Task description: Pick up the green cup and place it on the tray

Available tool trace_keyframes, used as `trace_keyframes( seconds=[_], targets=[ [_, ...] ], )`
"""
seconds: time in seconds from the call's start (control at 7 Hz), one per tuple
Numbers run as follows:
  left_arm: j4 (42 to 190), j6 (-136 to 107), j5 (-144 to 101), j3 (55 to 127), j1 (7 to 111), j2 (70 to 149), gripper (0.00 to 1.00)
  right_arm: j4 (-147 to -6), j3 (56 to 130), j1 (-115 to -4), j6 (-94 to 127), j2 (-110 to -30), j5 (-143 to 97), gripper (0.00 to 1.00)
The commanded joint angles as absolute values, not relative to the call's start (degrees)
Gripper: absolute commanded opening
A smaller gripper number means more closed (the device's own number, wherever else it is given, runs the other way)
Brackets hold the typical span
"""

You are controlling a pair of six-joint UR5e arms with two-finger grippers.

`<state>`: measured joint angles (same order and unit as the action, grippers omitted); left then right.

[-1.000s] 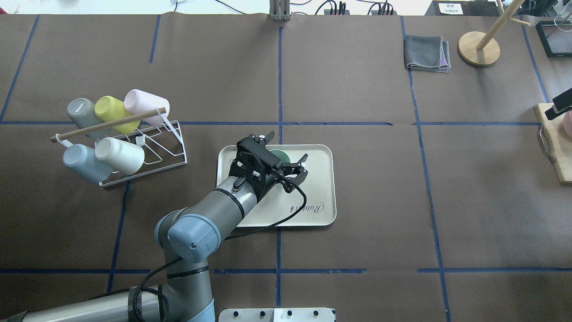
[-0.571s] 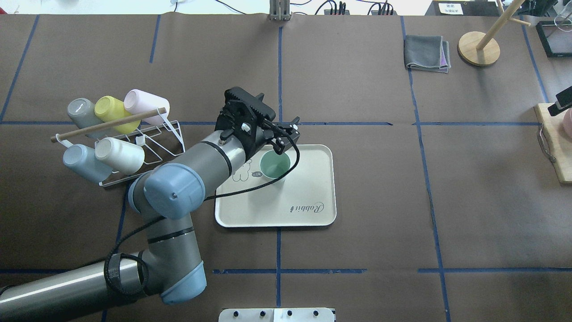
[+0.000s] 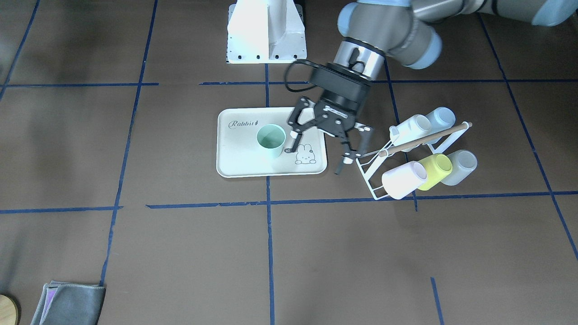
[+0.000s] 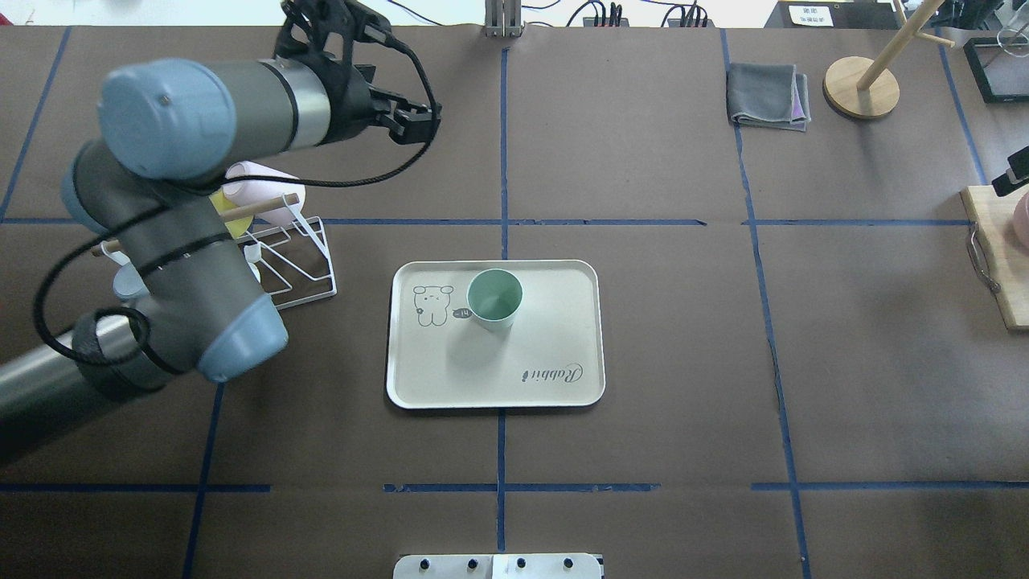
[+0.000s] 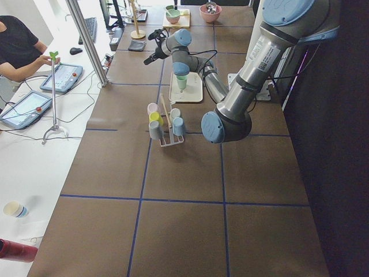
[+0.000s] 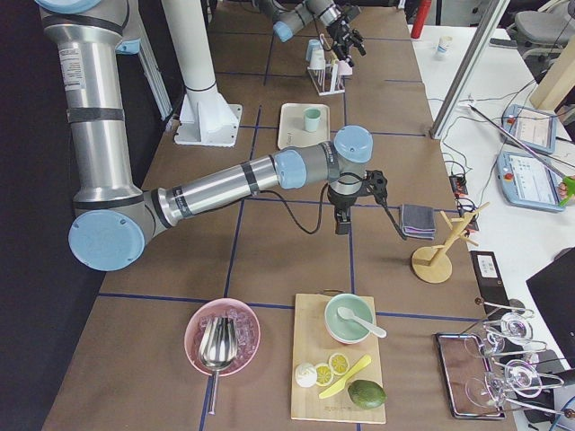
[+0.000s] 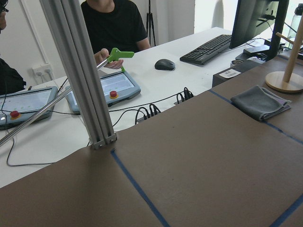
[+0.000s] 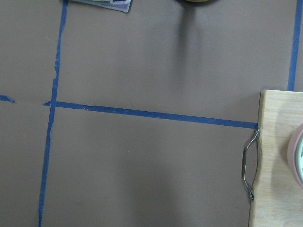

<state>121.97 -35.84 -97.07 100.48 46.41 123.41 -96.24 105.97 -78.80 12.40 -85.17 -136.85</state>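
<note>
Placement looks complete: green cup [image 4: 494, 297] stands upright on tray [image 4: 563, 338], beside the bunny drawing. Left gripper [image 3: 316, 155] jaws are spread and empty. Advise retreating clear of cup rack [image 4: 305, 277]. Right gripper [image 6: 344, 220] jaws: open and empty.

A white wire rack [image 3: 368, 179] stands on the brown surface [image 4: 643, 161], holding five tilted cups: pink [image 3: 403, 180], yellow [image 3: 435, 170] and grey [image 3: 461, 166] in one row, cream [image 3: 413, 127] and pale blue [image 3: 440, 118] in the other. A folded grey cloth [image 4: 768, 96] lies beside a wooden stand [image 4: 861, 88]
</note>
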Motion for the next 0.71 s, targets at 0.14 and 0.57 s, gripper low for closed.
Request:
trace_keyframes(
  seconds=[0.14, 0.57],
  targets=[
    [107.36, -21.35, -133.53, 100.28, 74.29, 114.82, 1.0, -96.24, 105.91, -79.63, 12.22, -85.08, -137.63, 1.0],
    [86.91, -5.84, -135.18, 100.2, 82.5, 107.41, 1.0, -96.41, 105.65, -82.08, 10.82, -85.87, -139.04, 1.0]
  ],
)
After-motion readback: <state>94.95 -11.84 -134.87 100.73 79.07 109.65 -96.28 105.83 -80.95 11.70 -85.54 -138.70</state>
